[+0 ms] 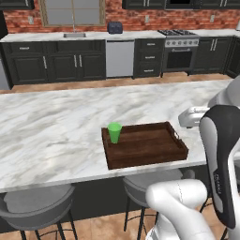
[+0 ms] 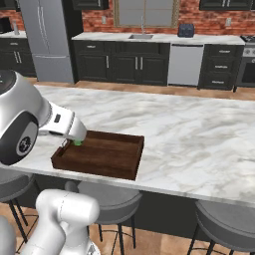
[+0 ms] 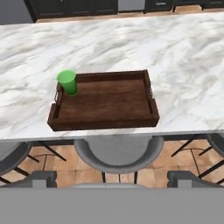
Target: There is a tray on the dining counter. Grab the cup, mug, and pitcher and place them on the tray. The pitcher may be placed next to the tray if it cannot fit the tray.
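The dark brown wooden tray [image 1: 150, 154] [image 2: 99, 167] [image 3: 105, 122] lies near the front edge of the marble dining counter [image 1: 47, 131] [image 2: 199, 139] [image 3: 188, 65]. The green handleless cup [image 1: 114, 131] [image 3: 68, 82] stands upright in the tray's far left corner. In the right base view just a green sliver of the cup [image 2: 78, 143] peeks from under the white hand. My gripper [image 3: 112, 179] hangs above the counter's front edge, back from the tray, open and holding nothing. The mug and the pitcher are out of view.
Grey round stools [image 1: 35, 204] [image 2: 226, 219] [image 3: 117, 151] stand under the counter's front edge. Across the aisle runs the brick-backed counter with a toaster [image 1: 115, 27], a stove [image 1: 180, 51] and a fridge [image 2: 47, 40]. Bare marble lies left and right of the tray.
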### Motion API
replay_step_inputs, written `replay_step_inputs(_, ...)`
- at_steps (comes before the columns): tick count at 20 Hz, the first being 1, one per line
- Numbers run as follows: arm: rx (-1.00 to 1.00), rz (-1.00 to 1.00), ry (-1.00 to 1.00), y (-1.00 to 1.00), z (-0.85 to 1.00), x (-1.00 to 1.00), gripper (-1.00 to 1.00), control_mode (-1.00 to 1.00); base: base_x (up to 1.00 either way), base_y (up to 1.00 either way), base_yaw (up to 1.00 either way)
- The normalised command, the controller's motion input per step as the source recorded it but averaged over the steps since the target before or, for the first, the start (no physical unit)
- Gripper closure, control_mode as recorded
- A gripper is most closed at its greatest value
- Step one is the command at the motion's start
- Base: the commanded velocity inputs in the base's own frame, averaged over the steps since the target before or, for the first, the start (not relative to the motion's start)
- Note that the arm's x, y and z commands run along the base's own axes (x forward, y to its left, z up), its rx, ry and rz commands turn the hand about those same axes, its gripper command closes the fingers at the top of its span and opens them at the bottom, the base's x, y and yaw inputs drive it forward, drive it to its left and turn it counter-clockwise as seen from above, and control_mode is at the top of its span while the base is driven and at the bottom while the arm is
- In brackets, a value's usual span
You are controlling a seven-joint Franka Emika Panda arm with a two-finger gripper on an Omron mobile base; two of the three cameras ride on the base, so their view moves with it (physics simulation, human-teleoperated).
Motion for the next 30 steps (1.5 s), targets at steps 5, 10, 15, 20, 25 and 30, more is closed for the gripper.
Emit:
replay_step_inputs(5,0.0,0.01,0.01,0.0,0.0,0.0,-1.0,1.0,0.0,0.01,0.0)
replay_step_inputs(10,0.0,0.0,0.0,0.0,0.0,0.0,-1.0,1.0,-0.73,0.22,0.0)
replay_step_inputs(15,0.0,0.0,0.0,0.0,0.0,0.0,-1.0,1.0,-0.92,0.96,0.0)
replay_step_inputs(20,0.0,0.0,0.0,0.0,0.0,0.0,-1.0,1.0,-0.2,1.0,0.0)
replay_step_inputs(25,0.0,0.0,0.0,0.0,0.0,0.0,-1.0,1.0,0.0,1.0,0.0)
replay_step_inputs(30,0.0,0.0,0.0,0.0,0.0,0.0,-1.0,1.0,0.0,1.0,0.0)
